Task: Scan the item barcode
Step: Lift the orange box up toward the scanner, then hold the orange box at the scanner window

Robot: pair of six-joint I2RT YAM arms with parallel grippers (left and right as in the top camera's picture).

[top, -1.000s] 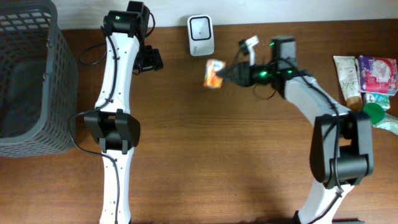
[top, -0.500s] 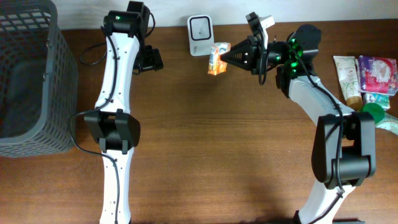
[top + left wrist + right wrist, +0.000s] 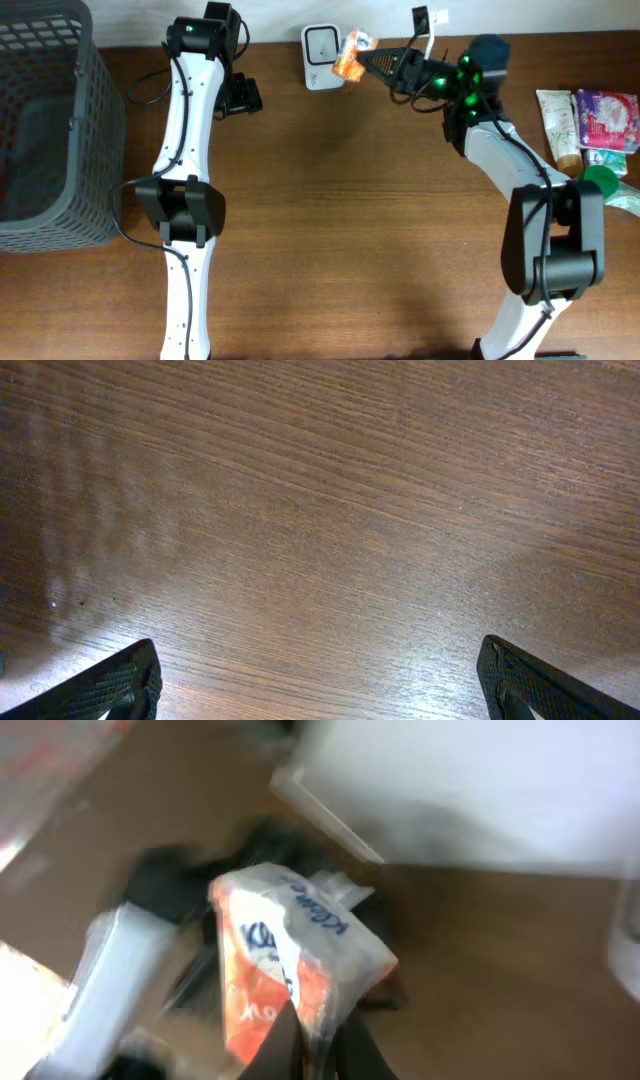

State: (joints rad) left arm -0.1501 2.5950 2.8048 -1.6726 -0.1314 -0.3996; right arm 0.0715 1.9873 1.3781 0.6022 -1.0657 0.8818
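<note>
R gripper clenched on orange-white pkt, far side, just right of white scanner. We judge pkt sticks out leftward from the fingertips twd scanner. L gripper spread wide, holding nothing, left of scanner. R arm nearer.

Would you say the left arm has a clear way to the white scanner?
Probably yes: the left gripper is open and empty, with only bare table between it and the scanner; the right gripper holds the orange packet at the scanner's far side.
</note>
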